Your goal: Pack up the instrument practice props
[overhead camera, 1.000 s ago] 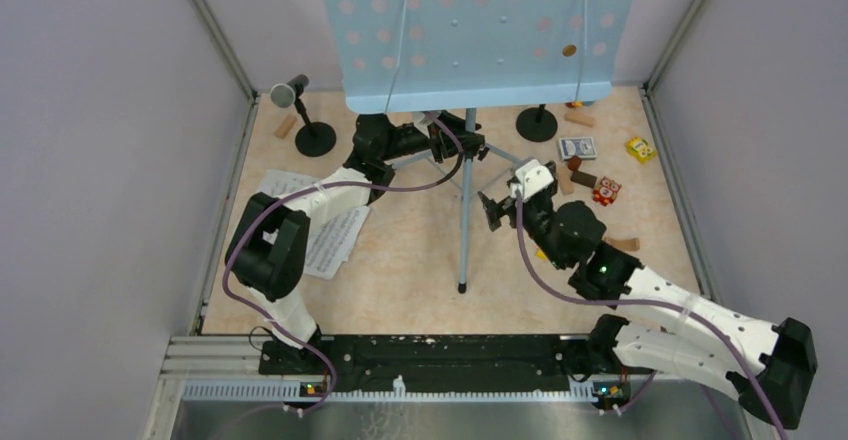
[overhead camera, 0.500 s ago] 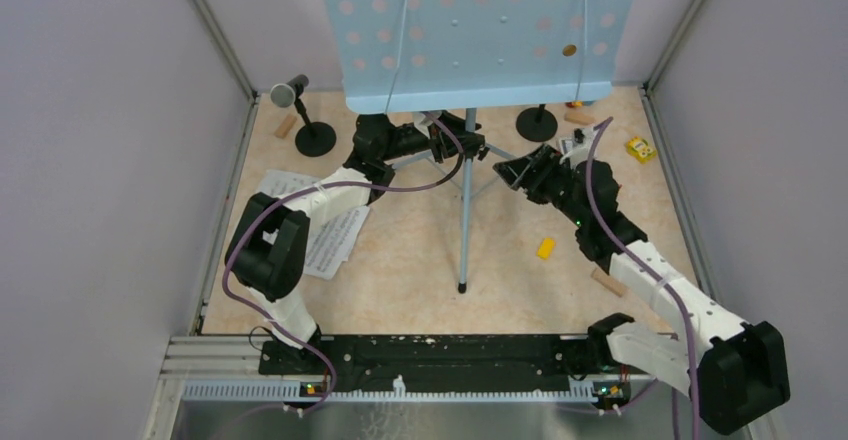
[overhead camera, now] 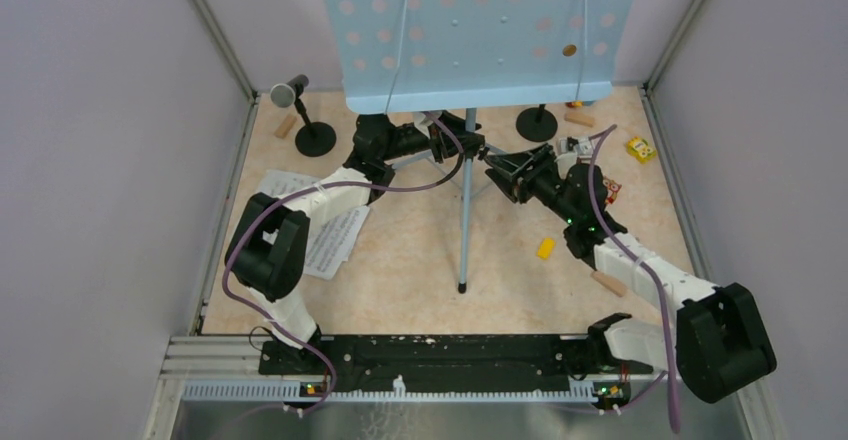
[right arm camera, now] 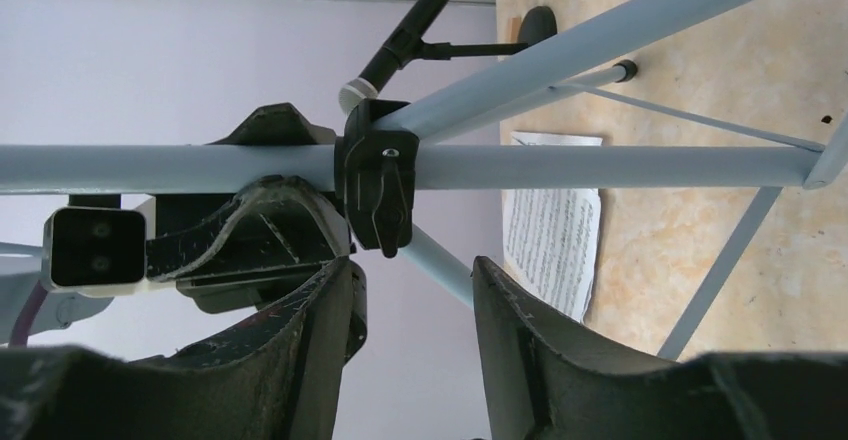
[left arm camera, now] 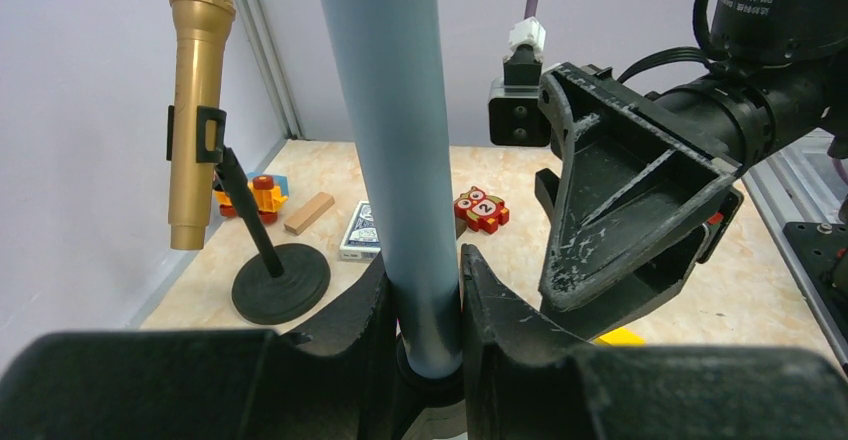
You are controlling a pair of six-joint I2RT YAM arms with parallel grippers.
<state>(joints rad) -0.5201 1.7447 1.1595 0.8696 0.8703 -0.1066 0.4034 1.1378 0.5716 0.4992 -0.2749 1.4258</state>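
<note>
The light blue hole-punched music desk (overhead camera: pixel 475 30) stands at the back on a grey pole (overhead camera: pixel 466 200) with tripod legs. My left gripper (overhead camera: pixel 472 147) is shut on the pole (left arm camera: pixel 385 110), partway up the pole just above its clamp collar (left arm camera: pixel 425 290). My right gripper (overhead camera: pixel 503 170) is open and empty, just right of the pole, facing the black clamp knob (right arm camera: pixel 380 190) from a short gap (right arm camera: pixel 410 270). A gold microphone (left arm camera: pixel 195 100) sits in a round-based holder (left arm camera: pixel 280 285). A dark microphone (overhead camera: pixel 290 90) sits in the left holder (overhead camera: pixel 315 138). Music sheets (overhead camera: pixel 320 225) lie on the floor at the left.
A card box (left arm camera: pixel 360 230), a red owl toy (left arm camera: pixel 480 208) and a wooden block (left arm camera: pixel 307 213) lie near the right holder (overhead camera: pixel 537 123). A yellow block (overhead camera: pixel 546 248), a wooden block (overhead camera: pixel 608 282) and a yellow toy (overhead camera: pixel 640 148) lie at the right. Walls enclose three sides.
My right arm has moved slightly back and left, and its open gripper now sits close beside the pole. My left gripper has kept its hold on the pole.
</note>
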